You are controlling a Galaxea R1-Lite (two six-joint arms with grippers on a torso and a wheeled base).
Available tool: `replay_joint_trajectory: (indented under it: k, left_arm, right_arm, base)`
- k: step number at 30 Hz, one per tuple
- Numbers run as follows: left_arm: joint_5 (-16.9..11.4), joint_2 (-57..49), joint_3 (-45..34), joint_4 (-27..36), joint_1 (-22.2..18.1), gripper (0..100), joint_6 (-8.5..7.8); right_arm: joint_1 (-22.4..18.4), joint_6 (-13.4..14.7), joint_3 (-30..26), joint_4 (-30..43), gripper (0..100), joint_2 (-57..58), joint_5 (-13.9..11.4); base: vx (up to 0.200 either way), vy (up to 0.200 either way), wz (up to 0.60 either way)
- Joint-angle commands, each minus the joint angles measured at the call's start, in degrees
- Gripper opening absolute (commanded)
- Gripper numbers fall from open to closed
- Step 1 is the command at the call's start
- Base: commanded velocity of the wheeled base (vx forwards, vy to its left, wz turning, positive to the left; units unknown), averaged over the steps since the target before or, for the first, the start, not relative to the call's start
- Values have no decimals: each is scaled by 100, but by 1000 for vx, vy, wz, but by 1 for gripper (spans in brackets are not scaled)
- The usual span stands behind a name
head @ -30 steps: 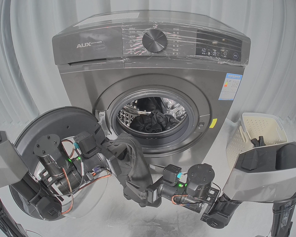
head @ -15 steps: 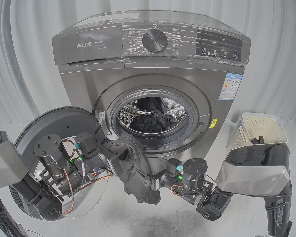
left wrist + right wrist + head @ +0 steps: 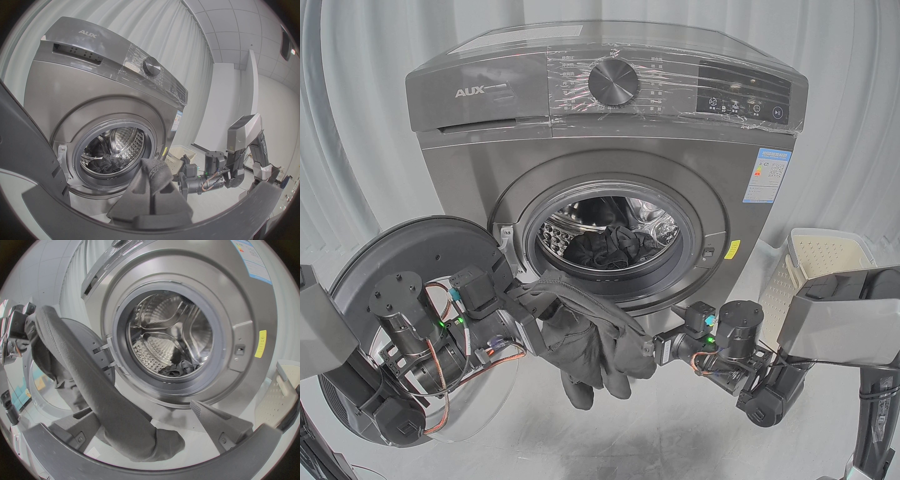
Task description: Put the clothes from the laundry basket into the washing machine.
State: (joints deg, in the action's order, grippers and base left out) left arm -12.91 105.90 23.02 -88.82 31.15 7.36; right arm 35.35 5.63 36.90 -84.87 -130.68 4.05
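A dark garment [image 3: 587, 334] hangs stretched between my two grippers, just below and in front of the washing machine's [image 3: 600, 150] open drum [image 3: 609, 234]. My left gripper [image 3: 534, 301] is shut on its upper end [image 3: 156, 173], close to the door hinge. The right gripper [image 3: 649, 350] is at the garment's other end. In the right wrist view its fingers stand apart: the garment [image 3: 93, 383] lies over one, and the other finger [image 3: 215, 424] is bare. More dark clothes [image 3: 606, 247] lie inside the drum.
The round door [image 3: 419, 250] is swung open to the left, behind my left arm. A cream perforated laundry basket [image 3: 831, 256] stands to the right of the machine, partly behind my right arm. Pale floor and curtains surround the machine.
My right gripper has moved right and slightly down, drawing the garment's lower part out sideways, so it now spans between the grippers. The left arm has kept still.
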Motion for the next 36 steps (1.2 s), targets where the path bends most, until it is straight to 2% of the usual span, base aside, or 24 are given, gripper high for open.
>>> replay_joint_trajectory:
  k: [1, 6, 8, 10, 11, 14, 22, 23, 26, 36]
  left_arm:
    - [-1, 10, -8, -4, 5, 0, 2]
    - [-10, 10, -34, -4, 23, 0, 11]
    - [-10, 10, -43, -4, 41, 0, 20]
    - [-10, 10, -43, -4, 41, 0, 20]
    - [-10, 10, -43, -4, 49, 0, 20]
    - [-10, 10, -43, -4, 49, 0, 28]
    - [-10, -8, -34, -4, 49, 0, 28]
    - [-10, -8, -34, -4, 58, 0, 28]
    - [-10, -8, -34, -4, 49, 0, 28]
    - [-10, 10, -8, -4, 41, 0, 28]
  right_arm:
    - [-195, -18, -51, 6, 100, 166, 0]
    - [-81, -18, -95, -12, 100, 157, -62]
    - [288, -36, -271, -73, 100, 122, -308]
    - [446, -71, -394, -100, 100, 104, -519]
    - [675, -159, -596, -109, 100, 104, -800]
    - [912, -194, -631, -109, 100, -19, -985]
    - [947, -203, -174, -126, 100, -502, -932]
    - [921, -203, -87, -109, 100, -528, -809]
    - [903, -194, -78, -126, 100, -528, -704]
    - [1211, -176, -69, -135, 100, -449, -721]
  base:
    - [0, 0, 0]
    - [0, 0, 0]
    - [0, 0, 0]
    - [0, 0, 0]
    - [0, 0, 0]
    - [0, 0, 0]
    - [0, 0, 0]
    - [0, 0, 0]
    - [0, 0, 0]
    - [0, 0, 0]
